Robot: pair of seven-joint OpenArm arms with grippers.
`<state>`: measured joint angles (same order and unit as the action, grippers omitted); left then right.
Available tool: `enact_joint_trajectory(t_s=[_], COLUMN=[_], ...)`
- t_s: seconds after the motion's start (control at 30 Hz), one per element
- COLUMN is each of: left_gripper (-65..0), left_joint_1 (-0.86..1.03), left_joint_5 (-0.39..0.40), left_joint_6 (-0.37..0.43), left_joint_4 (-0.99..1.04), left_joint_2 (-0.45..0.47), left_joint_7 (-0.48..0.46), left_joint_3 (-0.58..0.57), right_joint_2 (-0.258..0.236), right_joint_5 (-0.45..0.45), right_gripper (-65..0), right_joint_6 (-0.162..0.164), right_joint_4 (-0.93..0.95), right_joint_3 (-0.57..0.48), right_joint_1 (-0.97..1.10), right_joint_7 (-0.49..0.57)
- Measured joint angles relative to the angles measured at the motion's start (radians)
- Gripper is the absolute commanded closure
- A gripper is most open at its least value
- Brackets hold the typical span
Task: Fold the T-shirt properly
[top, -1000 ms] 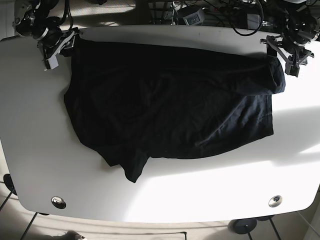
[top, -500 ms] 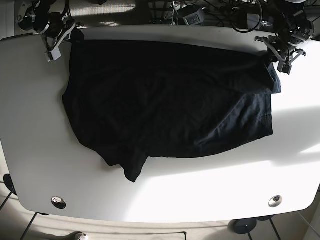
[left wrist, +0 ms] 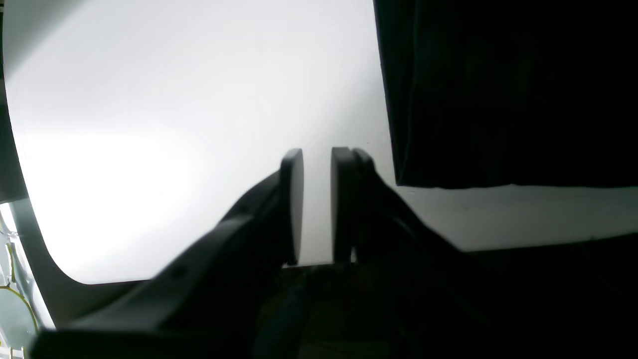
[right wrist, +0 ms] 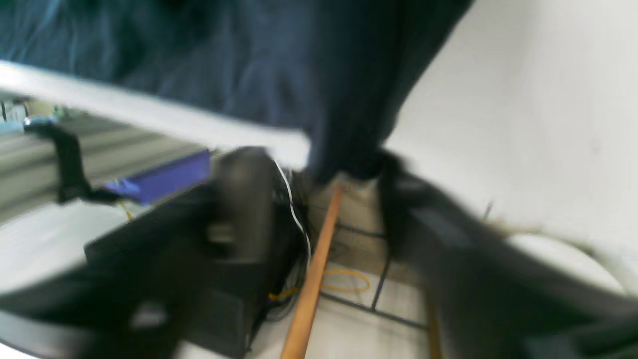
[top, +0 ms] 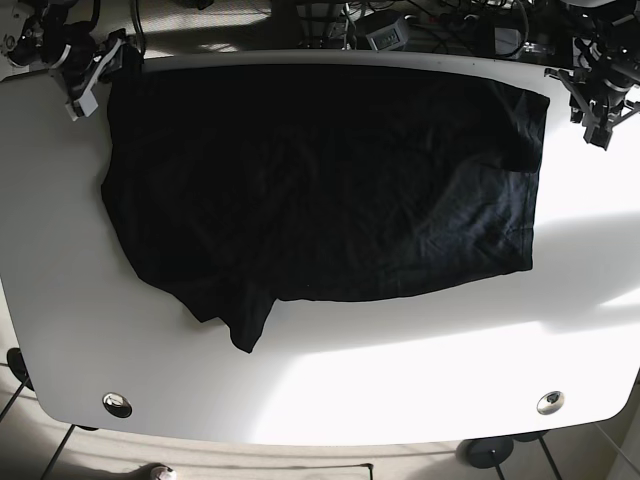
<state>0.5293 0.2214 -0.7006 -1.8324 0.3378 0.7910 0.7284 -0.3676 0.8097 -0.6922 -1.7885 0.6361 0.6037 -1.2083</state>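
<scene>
No writing or brand can be read on anything here. The black T-shirt lies spread flat over the far half of the white tabletop, with one sleeve pointing toward the near edge. The left gripper is beside the shirt corner with a narrow gap between its jaws and nothing inside. The right gripper is at the other far corner; its wrist view is blurred, but its jaws are open. Cables lie behind the tabletop.

White table, sunlit patches; cable clutter behind far edge; tiled floor below.
</scene>
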Motion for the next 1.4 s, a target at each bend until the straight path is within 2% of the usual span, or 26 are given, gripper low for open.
enact_joint_trajectory(t_s=[0.07, 0.17, 0.27, 0.4, 0.43, 0.5, 0.57, 0.67, 0.7, 0.8, 0.87, 0.93, 1.0, 1.07, 1.17, 1.27, 1.4], left_gripper=[-16.4, -20.4, -20.4, -19.9, -20.0, -19.9, -19.7, -19.7, -19.7, -19.7, -19.7, -19.7, -19.7, -19.7, -19.7, -19.7, -19.7], left_joint_1=[-0.003, -0.009, -0.061, -0.138, -0.146, -0.187, -0.230, -0.261, -0.261, -0.269, -0.258, -0.246, -0.244, -0.232, -0.222, -0.216, -0.216], left_joint_5=[0.003, 0.000, -0.002, -0.003, -0.010, -0.089, -0.118, -0.129, -0.118, -0.120, -0.124, -0.122, -0.117, -0.116, -0.115, -0.113, -0.112], left_joint_6=[0.000, 0.000, -0.004, -0.002, -0.003, -0.004, -0.003, 0.000, 0.000, -0.003, 0.003, 0.004, 0.002, 0.002, 0.003, 0.003, 0.003], left_joint_4=[-0.008, -0.095, -0.114, -0.111, -0.100, -0.042, 0.031, 0.159, 0.179, 0.211, 0.210, 0.209, 0.209, 0.209, 0.209, 0.209, 0.209], left_joint_2=[0.000, -0.024, -0.101, -0.142, -0.166, -0.184, -0.180, -0.171, -0.170, -0.148, -0.143, -0.143, -0.144, -0.144, -0.143, -0.143, -0.143], left_joint_7=[0.055, 0.082, 0.089, 0.069, 0.079, 0.083, 0.076, 0.076, 0.050, 0.030, 0.030, 0.019, 0.025, 0.024, 0.023, 0.019, 0.019], left_joint_3=[0.000, 0.000, -0.049, -0.122, -0.129, -0.138, -0.136, -0.133, -0.123, -0.081, -0.074, -0.072, -0.045, -0.023, -0.019, -0.019, -0.019], right_joint_2=[0.039, 0.092, 0.116, 0.138, 0.140, 0.137, 0.145, 0.146, 0.151, 0.182, 0.192, 0.190, 0.189, 0.188, 0.193, 0.188, 0.190], right_joint_5=[-0.003, 0.005, -0.013, -0.021, -0.072, -0.147, -0.153, -0.219, -0.238, -0.332, -0.364, -0.363, -0.367, -0.369, -0.361, -0.365, -0.361], right_gripper=[-56.4, -56.3, -56.3, -56.1, -56.1, -56.1, -56.1, -56.0, -56.0, -56.0, -56.0, -54.7, -47.6, -42.2, -42.3, -41.7, -40.3], right_joint_6=[-0.001, 0.000, 0.000, -0.001, 0.000, 0.000, -0.001, 0.000, -0.001, 0.000, -0.001, 0.000, 0.000, 0.000, -0.001, 0.000, 0.000], right_joint_4=[-0.079, -0.182, -0.180, -0.169, -0.154, -0.143, -0.142, -0.123, -0.106, -0.025, 0.044, 0.100, 0.148, 0.190, 0.243, 0.306, 0.327], right_joint_3=[0.032, 0.117, 0.115, 0.114, 0.114, 0.062, 0.014, -0.051, -0.068, -0.136, -0.159, -0.163, -0.182, -0.253, -0.303, -0.306, -0.307], right_joint_1=[0.029, 0.029, -0.046, -0.145, -0.179, -0.227, -0.257, -0.345, -0.380, -0.490, -0.542, -0.575, -0.597, -0.607, -0.610, -0.609, -0.615], right_joint_7=[-0.003, 0.003, -0.008, -0.001, -0.008, -0.007, -0.004, -0.008, -0.005, 0.000, -0.001, 0.009, 0.028, 0.058, 0.134, 0.195, 0.226])
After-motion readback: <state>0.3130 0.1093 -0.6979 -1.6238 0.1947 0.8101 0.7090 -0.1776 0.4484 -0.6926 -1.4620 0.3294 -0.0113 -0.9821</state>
